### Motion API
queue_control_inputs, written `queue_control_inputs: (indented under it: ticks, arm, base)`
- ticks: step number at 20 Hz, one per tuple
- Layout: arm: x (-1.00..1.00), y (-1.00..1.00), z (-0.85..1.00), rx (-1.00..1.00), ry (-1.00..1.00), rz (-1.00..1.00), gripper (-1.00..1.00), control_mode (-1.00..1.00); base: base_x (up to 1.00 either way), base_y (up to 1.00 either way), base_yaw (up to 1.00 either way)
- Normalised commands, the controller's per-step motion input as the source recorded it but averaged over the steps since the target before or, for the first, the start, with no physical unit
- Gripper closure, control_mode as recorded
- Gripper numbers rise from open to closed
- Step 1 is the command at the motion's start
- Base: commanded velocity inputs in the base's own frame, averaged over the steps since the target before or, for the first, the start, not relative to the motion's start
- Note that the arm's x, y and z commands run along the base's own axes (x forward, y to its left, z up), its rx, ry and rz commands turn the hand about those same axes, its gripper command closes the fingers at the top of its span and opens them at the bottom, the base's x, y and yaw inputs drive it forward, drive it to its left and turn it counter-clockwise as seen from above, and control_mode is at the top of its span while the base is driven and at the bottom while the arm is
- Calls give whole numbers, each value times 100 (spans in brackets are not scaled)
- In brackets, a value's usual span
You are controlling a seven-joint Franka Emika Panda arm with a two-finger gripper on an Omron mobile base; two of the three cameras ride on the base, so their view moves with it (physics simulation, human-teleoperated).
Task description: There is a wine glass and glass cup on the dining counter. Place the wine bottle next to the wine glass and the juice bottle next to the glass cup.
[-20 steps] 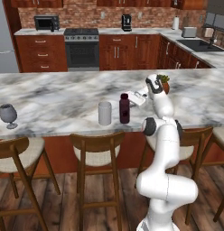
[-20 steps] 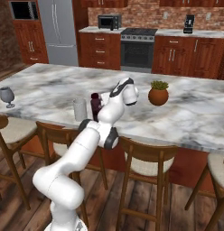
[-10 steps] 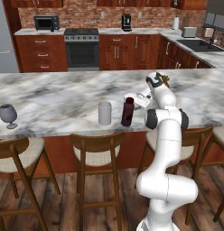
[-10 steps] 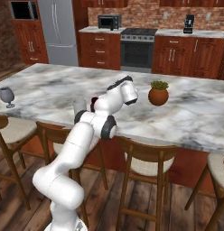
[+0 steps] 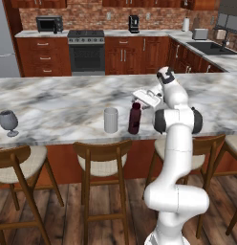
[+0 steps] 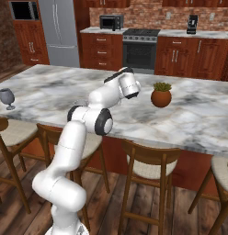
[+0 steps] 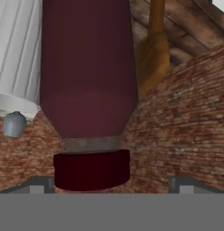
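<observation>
- Change since the earlier frame: the gripper (image 5: 142, 95) has drawn back and up from the juice bottle (image 5: 134, 118). It now sits above and to the right of the cap, not touching it. The bottle itself has moved slightly.
- Dining counter (image 5: 53, 103): long marble top running across both base views, with wooden stools (image 5: 102, 158) along its near edge.
- Arm: rises from the floor in front of the counter, elbow at the counter edge, wrist bent over the top toward the bottle.
- Potted plant (image 6: 161, 94): on the counter, on the far side of the arm from the glasses.
- Juice bottle: upright on the counter near its front edge, free of the gripper. In the hand view the bottle (image 7: 86, 67) appears inverted, with its dark red cap lowest.
- Glass cup (image 5: 111, 120): upright just beside the bottle, on its left, with a narrow gap between them. In the hand view the cup (image 7: 16, 54) appears next to the bottle.
- Wine glass (image 5: 9, 122): upright near the far left end of the counter, well apart from cup and bottle; seen again in the right base view (image 6: 7, 97) and, very small, in the hand view (image 7: 14, 124).
- Gripper state, hand view (image 7: 111, 185): fingertips (image 7: 39, 182) spread wide, the left one right beside the cap, the right one well clear of it, holding nothing.
</observation>
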Motion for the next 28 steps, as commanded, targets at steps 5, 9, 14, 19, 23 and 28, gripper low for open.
queue_control_inputs:
  ticks: [5,9,14,19,23,28]
  arm:
    - [-41,0,51,0,-8,0,-100,-100]
    - [-71,0,43,0,-8,0,-100,-100]
    - [-92,0,42,0,-3,-2,-100,-100]
    - [-100,14,13,0,-1,-5,-100,-100]
    - [-100,28,0,0,0,-7,-100,-100]
    - [-100,1,29,0,0,-19,-100,-100]
  base:
    - [0,0,0]
    - [0,0,0]
    - [0,0,0]
    - [0,0,0]
    - [0,0,0]
    - [0,0,0]
